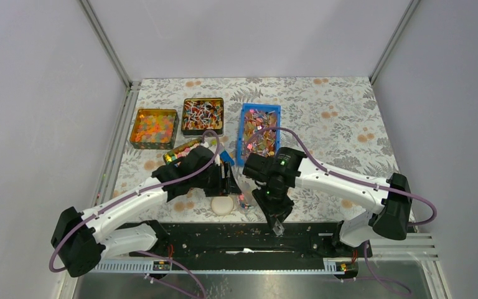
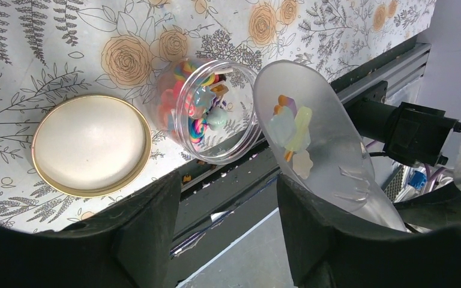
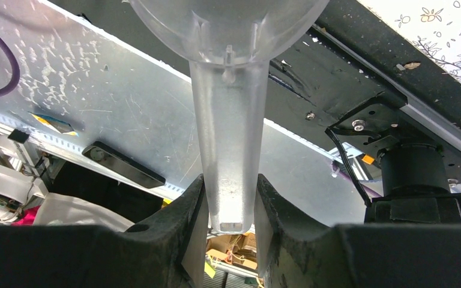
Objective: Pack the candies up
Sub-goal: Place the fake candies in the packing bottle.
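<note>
Firmly, the right gripper (image 3: 228, 201) clamps the clear scoop (image 2: 331, 157) by its handle, a few pastel candies (image 2: 294, 129) in the bowl ahead. Beside it the left gripper (image 2: 225, 187) gapes empty, the open jar (image 2: 246, 120) just beyond its fingertips.

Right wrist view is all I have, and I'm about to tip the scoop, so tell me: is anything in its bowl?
Observer: Yes. The left wrist view shows a few pale pieces lying in the scoop.
Operator: Where is the jar?
Observer: The open jar sits right beside the scoop's rim, near the table's front edge, with colourful sweets inside.
Operator: And its lid?
Observer: The lid lies off the jar, flat on the table next to it.
</note>
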Robot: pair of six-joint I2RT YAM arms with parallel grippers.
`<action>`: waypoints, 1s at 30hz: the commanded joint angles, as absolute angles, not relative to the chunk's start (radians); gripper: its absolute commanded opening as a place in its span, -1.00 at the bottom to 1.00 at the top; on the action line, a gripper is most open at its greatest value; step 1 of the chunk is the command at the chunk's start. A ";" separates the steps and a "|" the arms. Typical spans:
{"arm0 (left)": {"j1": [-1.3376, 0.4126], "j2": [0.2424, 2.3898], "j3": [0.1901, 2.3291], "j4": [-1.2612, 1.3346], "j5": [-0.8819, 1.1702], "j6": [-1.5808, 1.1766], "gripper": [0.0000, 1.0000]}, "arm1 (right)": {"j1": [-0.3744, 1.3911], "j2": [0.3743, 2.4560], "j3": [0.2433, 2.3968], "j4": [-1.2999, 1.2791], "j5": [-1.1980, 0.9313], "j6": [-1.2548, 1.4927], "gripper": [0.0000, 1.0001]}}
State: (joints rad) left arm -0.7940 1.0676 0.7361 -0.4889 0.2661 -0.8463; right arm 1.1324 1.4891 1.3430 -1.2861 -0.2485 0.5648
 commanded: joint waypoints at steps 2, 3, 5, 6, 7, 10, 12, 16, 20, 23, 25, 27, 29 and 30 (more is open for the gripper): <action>-0.802 1.069 0.748 -0.437 0.280 -0.836 0.19 | 1.143 1.460 1.342 -1.269 -0.280 0.588 -1.00; -0.801 1.061 0.751 -0.439 0.272 -0.835 0.22 | 1.143 1.465 1.341 -1.274 -0.282 0.588 -1.00; -0.802 1.038 0.755 -0.427 0.266 -0.834 0.33 | 1.144 1.469 1.336 -1.276 -0.282 0.586 -1.00; -0.802 1.025 0.753 -0.415 0.265 -0.839 0.37 | 1.144 1.470 1.331 -1.276 -0.281 0.586 -1.00; -0.802 1.010 0.750 -0.401 0.264 -0.845 0.41 | 1.145 1.471 1.330 -1.277 -0.283 0.586 -1.00; -0.801 0.971 0.741 -0.379 0.250 -0.857 0.43 | 1.147 1.476 1.331 -1.276 -0.288 0.585 -1.00; -0.801 0.960 0.740 -0.376 0.241 -0.855 0.43 | 1.147 1.482 1.333 -1.277 -0.292 0.582 -1.00; -0.802 0.988 0.730 -0.365 0.261 -0.861 0.40 | 1.149 1.491 1.356 -1.283 -0.293 0.579 -1.00; -0.802 1.027 0.730 -0.381 0.273 -0.856 0.26 | 1.150 1.494 1.395 -1.300 -0.284 0.578 -1.00; -0.802 1.046 0.731 -0.406 0.265 -0.847 0.19 | 1.150 1.496 1.422 -1.330 -0.256 0.581 -1.00; -0.802 1.055 0.725 -0.404 0.270 -0.850 0.15 | 1.149 1.497 1.436 -1.348 -0.249 0.582 -1.00; -0.802 1.063 0.725 -0.402 0.278 -0.848 0.07 | 1.149 1.496 1.442 -1.359 -0.246 0.588 -1.00; -0.802 1.070 0.726 -0.402 0.282 -0.847 0.01 | 1.149 1.494 1.448 -1.375 -0.239 0.593 -1.00; -0.802 1.072 0.724 -0.402 0.284 -0.847 -0.01 | 1.149 1.495 1.448 -1.382 -0.237 0.595 -1.00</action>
